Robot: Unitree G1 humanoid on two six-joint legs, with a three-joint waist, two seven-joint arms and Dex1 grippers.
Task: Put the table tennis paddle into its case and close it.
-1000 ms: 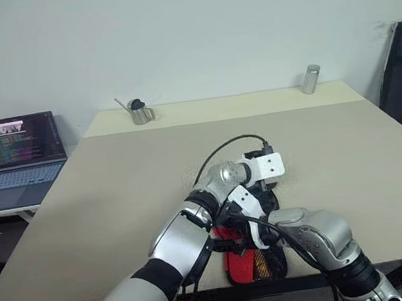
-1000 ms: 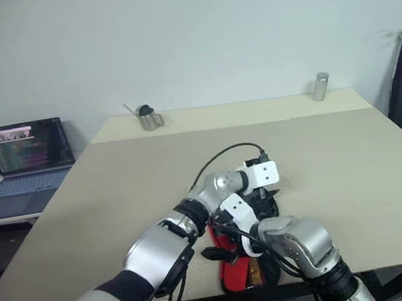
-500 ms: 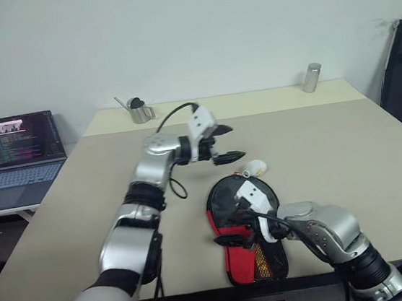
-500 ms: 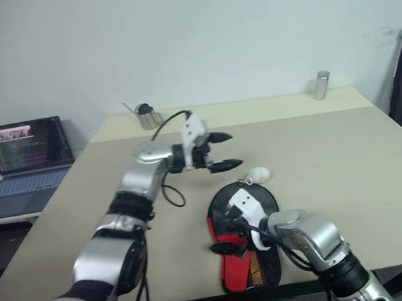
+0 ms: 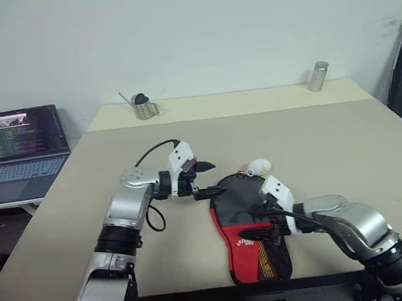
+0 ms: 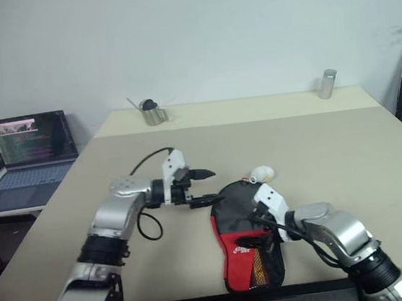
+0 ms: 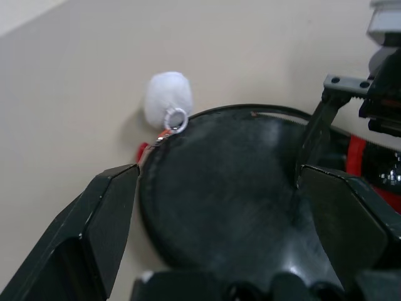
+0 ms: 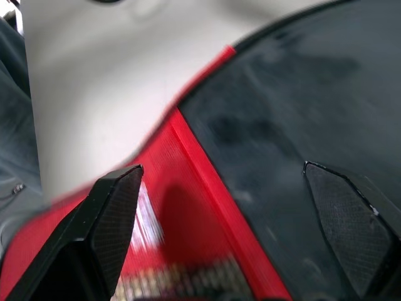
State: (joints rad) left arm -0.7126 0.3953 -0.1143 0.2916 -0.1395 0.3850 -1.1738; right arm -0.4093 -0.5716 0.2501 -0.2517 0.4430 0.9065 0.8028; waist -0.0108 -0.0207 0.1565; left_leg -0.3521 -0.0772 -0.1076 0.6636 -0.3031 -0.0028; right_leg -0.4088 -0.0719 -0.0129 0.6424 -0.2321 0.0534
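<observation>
a laptop (image 5: 25,145) is seen on a side table beyond the desk's (image 5: 115,160) left edge, and a small metal pitcher (image 5: 141,107) is set near the far left corner. the left gripper (image 5: 203,179) is held with its fingers spread apart just left of the case (image 5: 247,221), which is laid flat at the near edge, round black end away and red part nearest, a white plush charm (image 5: 259,166) at its far tip. the right gripper (image 5: 256,222) is poised over the case's red part with fingers apart, nothing being held, and a metal cup (image 5: 315,76) is stood near the far right corner.
</observation>
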